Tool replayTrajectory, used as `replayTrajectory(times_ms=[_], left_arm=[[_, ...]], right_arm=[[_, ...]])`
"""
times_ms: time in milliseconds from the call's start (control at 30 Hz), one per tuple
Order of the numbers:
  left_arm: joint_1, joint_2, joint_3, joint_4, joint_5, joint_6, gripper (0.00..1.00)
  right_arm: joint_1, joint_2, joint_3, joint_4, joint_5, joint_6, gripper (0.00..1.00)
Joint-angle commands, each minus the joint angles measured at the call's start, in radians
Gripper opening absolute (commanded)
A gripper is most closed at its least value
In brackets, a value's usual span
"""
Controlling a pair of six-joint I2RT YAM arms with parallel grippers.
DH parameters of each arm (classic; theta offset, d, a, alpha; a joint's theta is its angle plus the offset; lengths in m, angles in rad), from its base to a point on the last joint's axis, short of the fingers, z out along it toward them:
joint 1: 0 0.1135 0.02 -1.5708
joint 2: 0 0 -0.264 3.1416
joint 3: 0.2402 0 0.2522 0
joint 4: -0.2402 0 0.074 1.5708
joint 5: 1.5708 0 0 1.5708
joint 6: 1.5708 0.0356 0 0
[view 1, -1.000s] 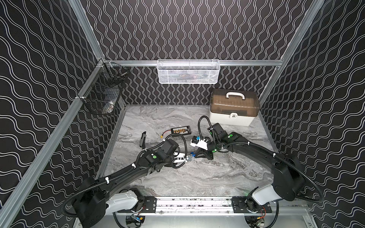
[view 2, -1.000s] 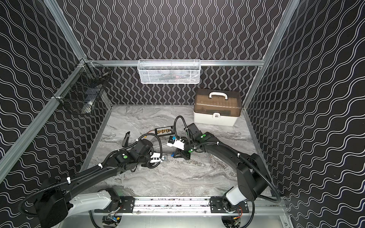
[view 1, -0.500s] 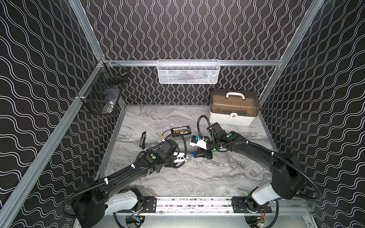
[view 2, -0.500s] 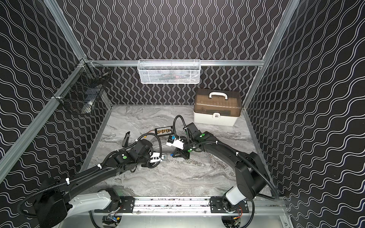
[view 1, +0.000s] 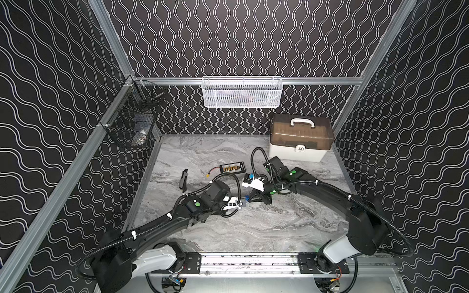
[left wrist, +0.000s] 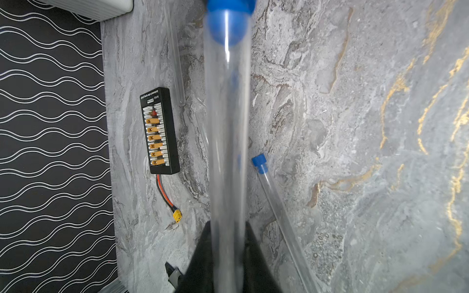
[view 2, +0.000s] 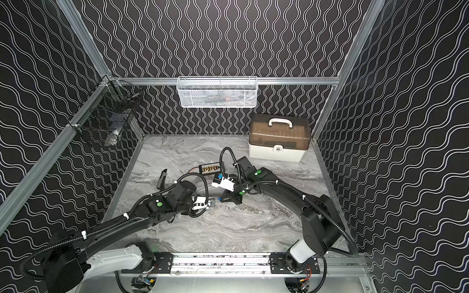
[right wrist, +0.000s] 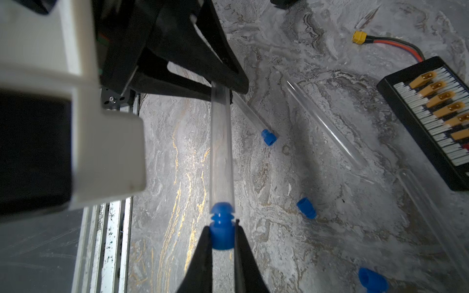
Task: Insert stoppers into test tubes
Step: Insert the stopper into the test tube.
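Your right arm (view 1: 317,187) has edged in toward the left: the bright blue plastic stopper (right wrist: 222,230), pinched in the closed right jaws, now has its rounded tip in the mouth of the thin clear test tube (right wrist: 221,152) clamped by the left jaws, not yet seated. On the surface (right wrist: 279,243) near the black rectangular connector board (right wrist: 429,119) lie a stoppered tube (right wrist: 253,118), bare tubes (right wrist: 324,123) and loose stoppers (right wrist: 306,208); nothing blocks the push.

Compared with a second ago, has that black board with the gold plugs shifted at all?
No. The black board sits just where it was, at the same angle, with the same gap to the brown-lidded box.
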Motion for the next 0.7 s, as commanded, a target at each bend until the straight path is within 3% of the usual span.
replayTrajectory(times_ms=[0,267,667], left_arm=[[-0.019,-0.006,0.002,0.109,0.103,0.06,0.0],[-0.03,-0.044,-0.006,0.146,0.159,0.055,0.0],[-0.03,-0.1,-0.012,0.233,0.259,-0.086,0.0]], right_arm=[[0.013,0.007,0.021,0.154,-0.092,0.041,0.12],[0.03,0.022,0.038,0.219,-0.109,0.079,0.11],[0.038,0.0,-0.007,0.325,-0.168,0.146,0.11]])
